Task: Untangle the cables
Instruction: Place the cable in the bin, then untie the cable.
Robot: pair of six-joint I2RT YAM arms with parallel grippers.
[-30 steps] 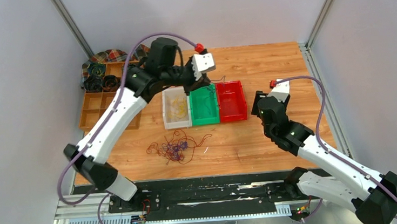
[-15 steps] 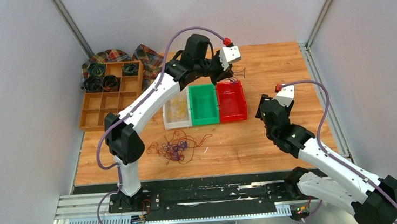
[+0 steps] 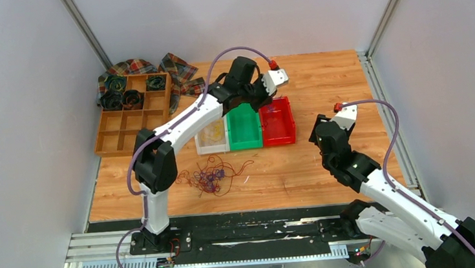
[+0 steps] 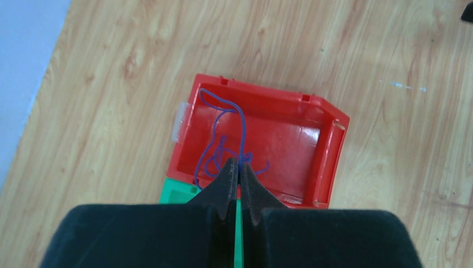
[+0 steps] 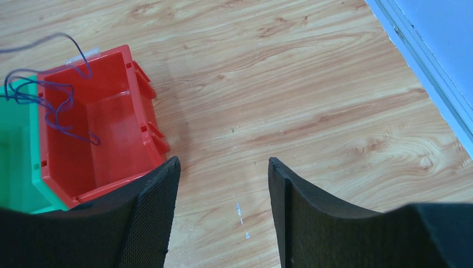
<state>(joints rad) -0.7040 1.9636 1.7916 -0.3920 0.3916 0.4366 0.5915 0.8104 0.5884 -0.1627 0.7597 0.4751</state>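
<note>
The left gripper (image 4: 239, 167) is clenched on a single purple wire (image 4: 215, 139), its two fingertips pressed together with the wire coming out right at their tips. From the pinch the wire spreads away from the fingers in loose loops. Its longest run goes from the tips toward the far right corner of the red bin (image 4: 329, 145) directly below the gripper. Whether the loops touch the bin floor cannot be told.

The rest of the cables (image 3: 210, 176) lie as a small clump of purple and dark red-brown loops on the wooden table (image 3: 320, 75). They are well behind the left gripper, toward the arm bases, with no clear long axis.

Just to the left of the gripper's red bin stands a green bin (image 3: 242, 126), touching it. Next in the row is a clear bin (image 3: 205, 147) holding yellow wires (image 3: 212, 131).

The right gripper (image 5: 222, 164) hangs released, fingers spread wide over bare wood, holding nothing. The red bin sits ahead and to its left, near but apart.
</note>
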